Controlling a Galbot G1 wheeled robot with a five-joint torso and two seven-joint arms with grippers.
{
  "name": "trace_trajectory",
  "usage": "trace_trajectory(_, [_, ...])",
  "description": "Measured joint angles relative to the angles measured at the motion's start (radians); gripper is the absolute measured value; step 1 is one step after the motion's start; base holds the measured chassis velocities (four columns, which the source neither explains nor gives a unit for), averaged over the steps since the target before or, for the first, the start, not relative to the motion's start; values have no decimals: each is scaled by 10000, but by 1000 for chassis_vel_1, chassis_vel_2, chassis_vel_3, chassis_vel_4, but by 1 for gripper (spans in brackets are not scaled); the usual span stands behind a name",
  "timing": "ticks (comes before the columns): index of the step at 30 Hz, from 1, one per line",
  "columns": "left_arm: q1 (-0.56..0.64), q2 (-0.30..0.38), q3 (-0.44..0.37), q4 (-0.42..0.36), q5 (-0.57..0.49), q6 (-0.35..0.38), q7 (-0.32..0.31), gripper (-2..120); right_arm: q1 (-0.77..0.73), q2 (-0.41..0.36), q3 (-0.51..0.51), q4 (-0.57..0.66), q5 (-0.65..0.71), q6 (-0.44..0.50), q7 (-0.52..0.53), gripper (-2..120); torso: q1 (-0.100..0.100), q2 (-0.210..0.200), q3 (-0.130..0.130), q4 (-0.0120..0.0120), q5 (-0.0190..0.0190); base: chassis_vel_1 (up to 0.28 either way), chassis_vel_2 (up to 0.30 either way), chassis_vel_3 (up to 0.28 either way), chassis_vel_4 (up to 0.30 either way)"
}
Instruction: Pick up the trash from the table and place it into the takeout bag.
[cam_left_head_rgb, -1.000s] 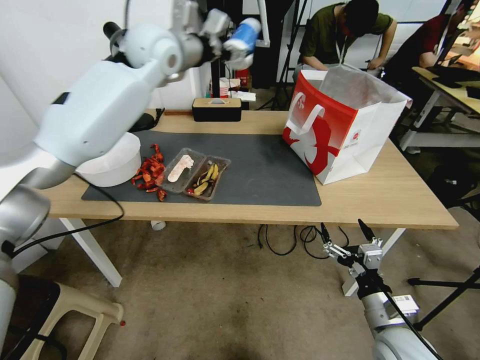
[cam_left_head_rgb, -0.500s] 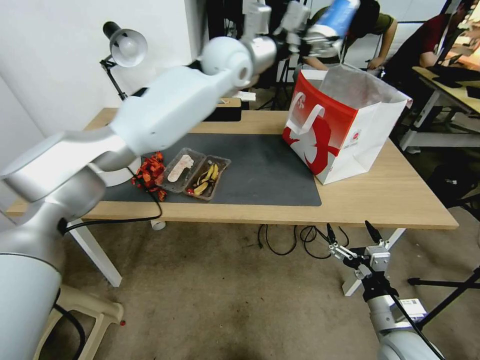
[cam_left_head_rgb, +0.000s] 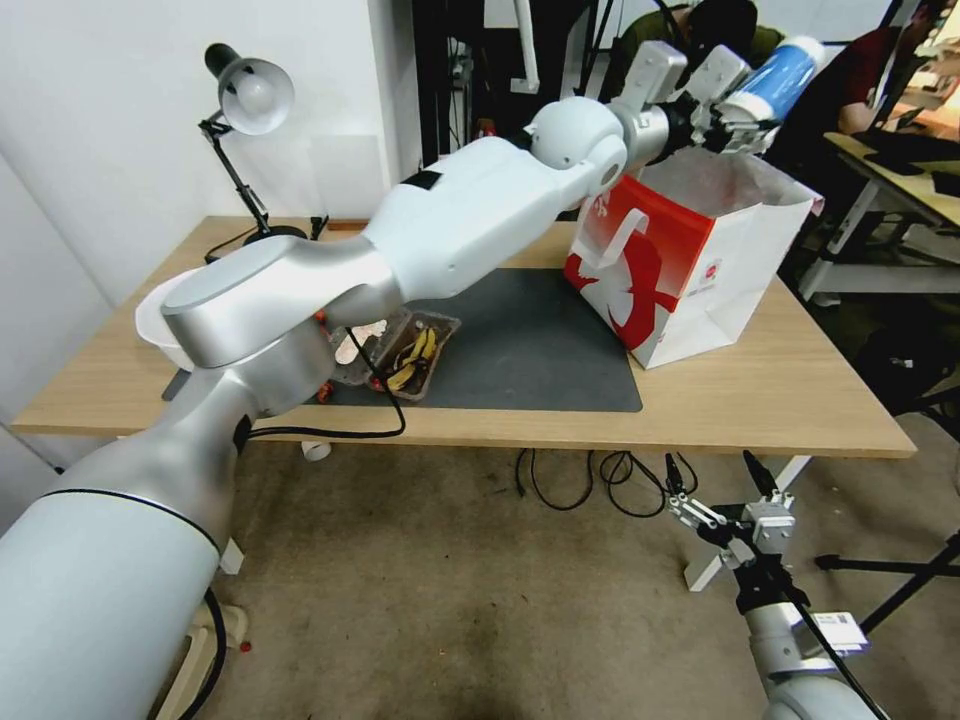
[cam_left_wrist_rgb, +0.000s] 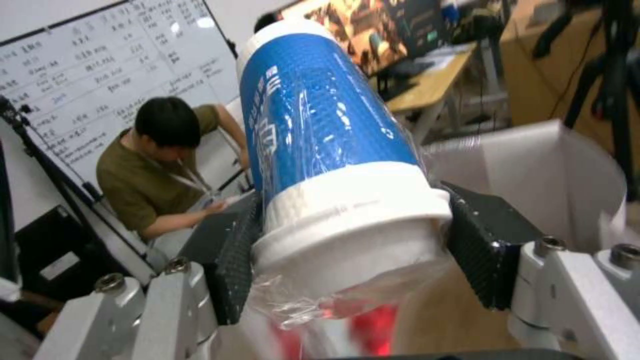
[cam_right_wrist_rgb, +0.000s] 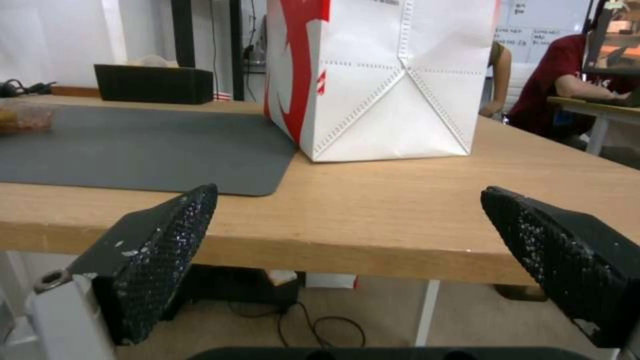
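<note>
My left gripper (cam_left_head_rgb: 738, 98) is shut on the blue-sleeved white coffee cup (cam_left_head_rgb: 778, 78), a piece of the trash. It holds the cup tilted above the open top of the red and white takeout bag (cam_left_head_rgb: 668, 268). In the left wrist view the black pads (cam_left_wrist_rgb: 228, 249) clamp the cup (cam_left_wrist_rgb: 320, 135) near its white lidded end, with the bag's white inner wall (cam_left_wrist_rgb: 567, 175) behind it. The bag stands on the right of the light-wood table (cam_left_head_rgb: 780, 400). My right gripper (cam_left_head_rgb: 722, 478) hangs open below the table's front edge, facing the bag (cam_right_wrist_rgb: 387, 75).
Clear trays with peel scraps (cam_left_head_rgb: 412, 352) and a white bowl (cam_left_head_rgb: 158, 318) lie on the dark mat (cam_left_head_rgb: 530, 345), partly behind my left arm. A desk lamp (cam_left_head_rgb: 250, 95) stands at the back left, and a black box (cam_right_wrist_rgb: 153, 82) at the back. Cables hang under the table.
My left arm swung right with the cup, from above the table's back edge to above the bag's opening. The right gripper moved a little, staying level.
</note>
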Motion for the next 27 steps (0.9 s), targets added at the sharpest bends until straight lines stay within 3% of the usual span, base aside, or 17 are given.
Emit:
trace_trajectory(15, [38,347,227,-353,363,520,555,61,-22,-27,-39,-110,56,137,-22,100,-1,-1,0,-5,0,0,0,0,0])
trace_trajectory(18, [-40,345,181,-471,195,735,784,74,-10,-36,-40,-102,56,137,-24,100,-1,-1,0,-6,0,0,0,0,0])
trace_trajectory(21, [-61,329,169,-494,150,768,817,79,2,-39,-41,-100,56,137,-24,100,-1,-1,0,-6,0,0,0,0,0])
trace_trajectory(23, [-64,272,133,-498,109,769,814,93,13,-30,-79,-74,56,137,-25,100,-1,-1,0,-5,0,0,0,0,0])
trace_trajectory(27, [-53,192,71,-465,105,761,807,99,10,-24,-105,-52,56,136,-35,100,-1,0,0,-5,0,0,0,0,0])
